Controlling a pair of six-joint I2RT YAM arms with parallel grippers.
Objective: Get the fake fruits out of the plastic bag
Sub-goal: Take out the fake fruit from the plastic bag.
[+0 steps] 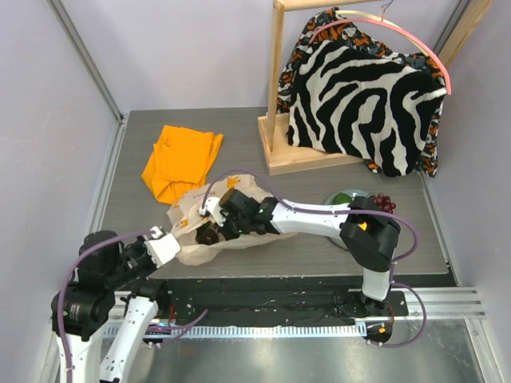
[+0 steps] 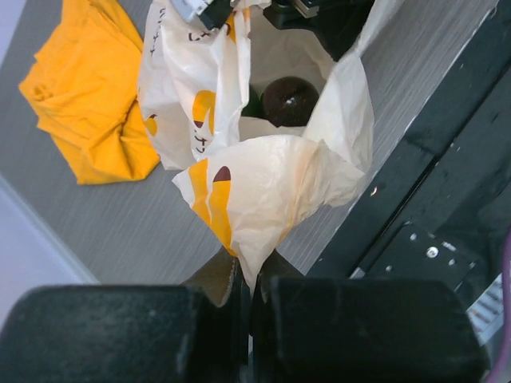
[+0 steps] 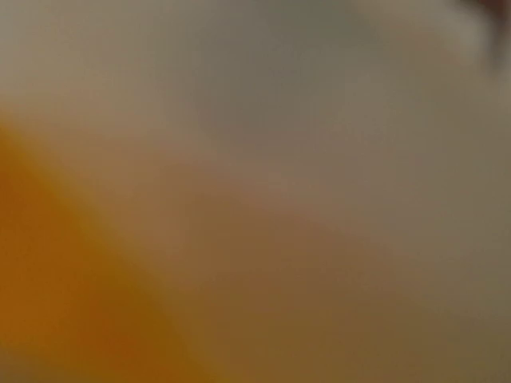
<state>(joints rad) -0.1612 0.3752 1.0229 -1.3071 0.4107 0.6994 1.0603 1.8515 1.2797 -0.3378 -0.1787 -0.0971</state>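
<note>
At the far left the orange cloth (image 1: pixel 180 159) lies flat, just beside the plastic bag (image 2: pixel 271 183), so nothing should be dragged that way. The left hand (image 2: pixel 249 291) is pinched tight on the bag's near corner, lifting it so the mouth gapes. It does best holding that film taut and steady, without tugging. Inside the mouth sits the dark maroon fruit (image 2: pixel 289 100), with a sliver of green next to it. The right hand (image 1: pixel 211 212) reaches deep into the bag from the right, its jaws closed. Its own camera shows only blur, so I cannot tell whether it has a fruit or merely film; a slow draw-out would likely show which. The open path runs back right across the bare surface (image 1: pixel 311 249) toward the grapes (image 1: pixel 385 201), already out near the right arm's base. Farther right the wooden rack (image 1: pixel 275 155) and zebra garment (image 1: pixel 359 96) hem in the back corner, and the surface's near edge lies close in front of the bag.
</note>
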